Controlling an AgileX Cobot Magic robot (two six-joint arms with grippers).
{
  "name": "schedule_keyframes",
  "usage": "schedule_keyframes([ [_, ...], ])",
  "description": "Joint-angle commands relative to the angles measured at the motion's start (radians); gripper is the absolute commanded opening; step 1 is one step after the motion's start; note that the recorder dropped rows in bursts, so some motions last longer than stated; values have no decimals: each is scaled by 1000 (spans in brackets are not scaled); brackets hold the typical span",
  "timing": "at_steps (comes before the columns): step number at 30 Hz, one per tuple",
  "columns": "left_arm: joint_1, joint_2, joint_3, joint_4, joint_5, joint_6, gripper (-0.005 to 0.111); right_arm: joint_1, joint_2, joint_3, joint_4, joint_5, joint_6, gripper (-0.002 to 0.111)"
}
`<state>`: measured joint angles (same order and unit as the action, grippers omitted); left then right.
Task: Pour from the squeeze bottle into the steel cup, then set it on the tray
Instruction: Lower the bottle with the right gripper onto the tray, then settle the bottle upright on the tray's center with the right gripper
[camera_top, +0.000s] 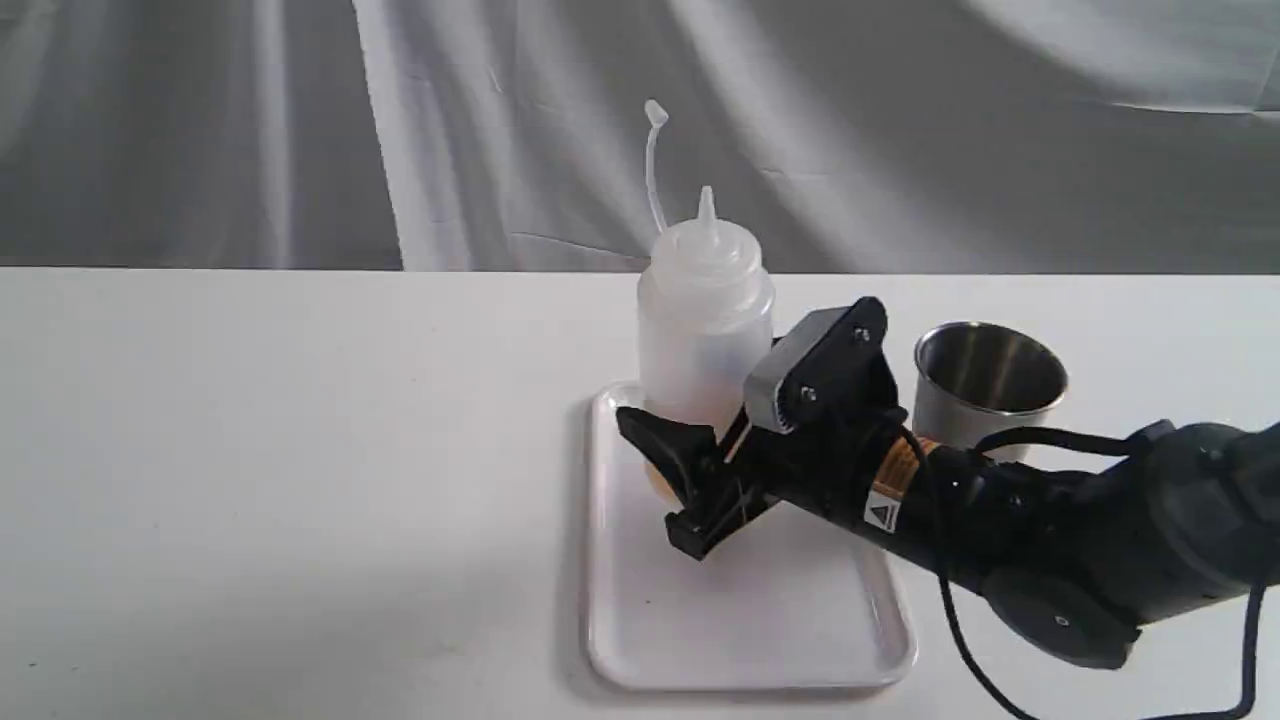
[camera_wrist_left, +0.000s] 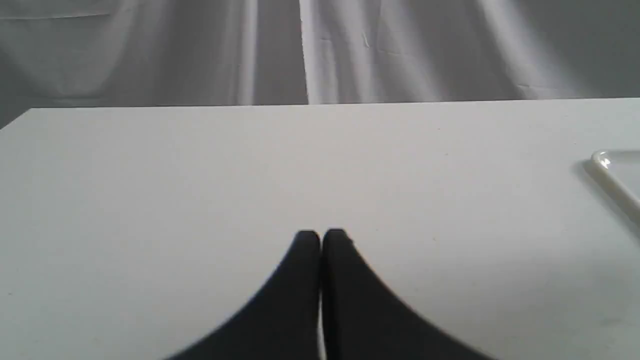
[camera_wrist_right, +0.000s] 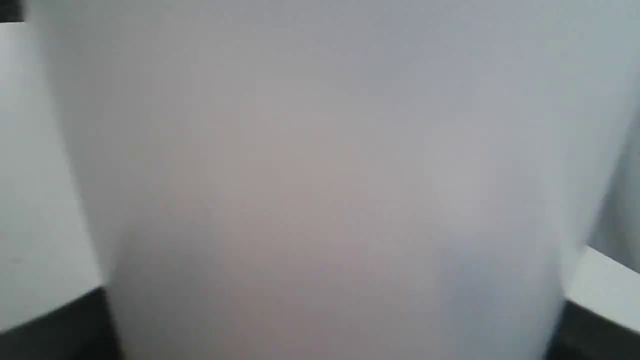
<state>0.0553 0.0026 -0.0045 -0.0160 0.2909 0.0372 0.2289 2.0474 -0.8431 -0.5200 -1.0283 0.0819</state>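
As R gripper (camera_top: 660, 440) pinches bottle (camera_top: 705, 320) low, upright, still being lowered onto tray (camera_top: 760, 620), far corner, near cup (camera_top: 985, 385), step reads as set-down; next: spread jaws, back off w/o tipping it; L gripper (camera_wrist_left: 320, 235) pressed together, idle.

Translucent plastic squeeze bottle (camera_top: 705, 320); brushed steel cup (camera_top: 985, 385); glossy white plastic tray (camera_top: 750, 625) (matt table (camera_top: 300, 450))

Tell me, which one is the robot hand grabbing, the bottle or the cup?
The squeeze bottle: the tall whitish one with the pointed nozzle, clasped low by the right gripper. The shiny steel cup stands untouched.
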Motion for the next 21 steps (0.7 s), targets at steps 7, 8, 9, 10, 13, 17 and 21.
schedule_keyframes([
  [7,-8,-3,4,-1,-9,-3,0,-8,33,9,27,-126,-25,0],
  [8,-8,-3,4,-1,-9,-3,0,-8,40,9,27,-132,-25,0],
  [9,-8,-3,4,-1,-9,-3,0,-8,45,9,25,-135,-25,0],
  [10,-8,-3,4,-1,-9,-3,0,-8,52,9,23,-142,-25,0],
  [13,-8,-3,4,-1,-9,-3,0,-8,71,9,19,-158,-25,0],
  [17,-8,-3,4,-1,-9,0,0,-8,88,9,14,-163,-25,0],
  [21,-8,-3,4,-1,-9,0,0,-8,88,9,3,-136,-29,0],
])
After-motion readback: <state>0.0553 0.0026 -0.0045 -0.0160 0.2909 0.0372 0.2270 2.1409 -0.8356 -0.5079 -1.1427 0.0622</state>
